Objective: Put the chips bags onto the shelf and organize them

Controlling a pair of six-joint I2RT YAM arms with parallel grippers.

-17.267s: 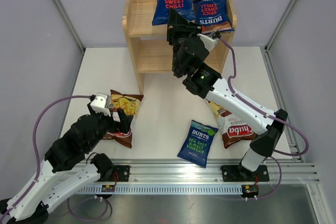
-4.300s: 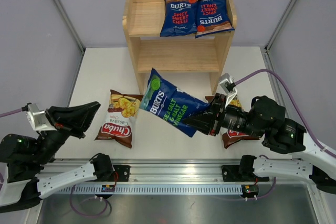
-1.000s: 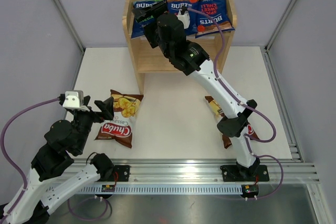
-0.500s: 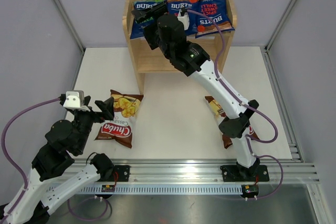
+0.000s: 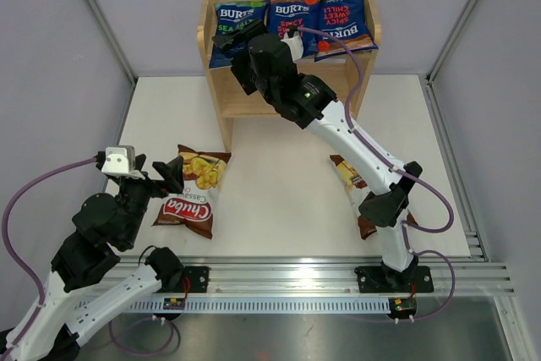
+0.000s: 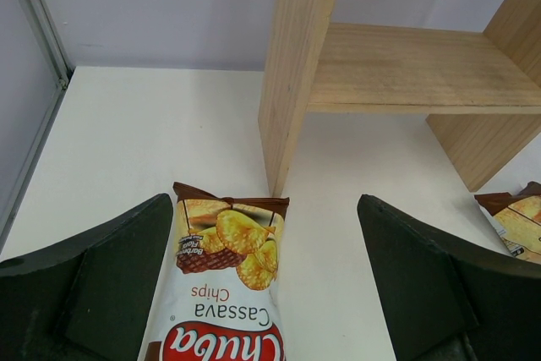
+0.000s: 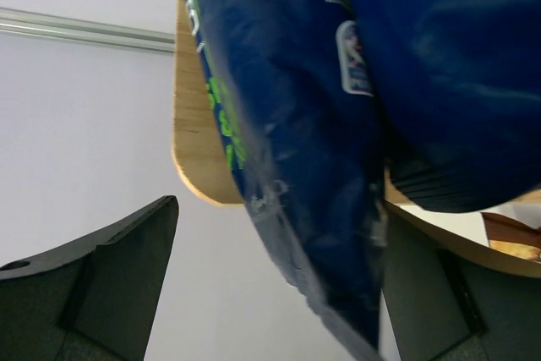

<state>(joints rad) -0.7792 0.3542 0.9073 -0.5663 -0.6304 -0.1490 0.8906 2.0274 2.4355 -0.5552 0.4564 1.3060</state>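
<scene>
Three dark blue Burts chips bags lean on the top tier of the wooden shelf (image 5: pixel 215 57): the green-cornered sea salt one (image 5: pixel 237 16) at left, a spicy one (image 5: pixel 292 13) in the middle, another (image 5: pixel 345 23) at right. My right gripper (image 5: pixel 233 41) hangs open just in front of the sea salt bag (image 7: pixel 296 166), whose lower edge dips between the spread fingers (image 7: pixel 110 281). A brown-and-white Chuba bag (image 5: pixel 193 196) lies flat on the table. My left gripper (image 5: pixel 169 178) hovers open over its near end (image 6: pixel 224 293). A second Chuba bag (image 5: pixel 362 185) lies at right, partly under the right arm.
The shelf's left upright (image 6: pixel 296 65) stands just beyond the near Chuba bag, with the lower board (image 6: pixel 406 65) bare. Grey walls close in the white table (image 5: pixel 279 192) on three sides. A metal rail (image 5: pixel 296 281) runs along the near edge.
My right gripper has carried the sea salt bag from the table to the top tier and let it go there. The left arm has risen and shifted a little.
</scene>
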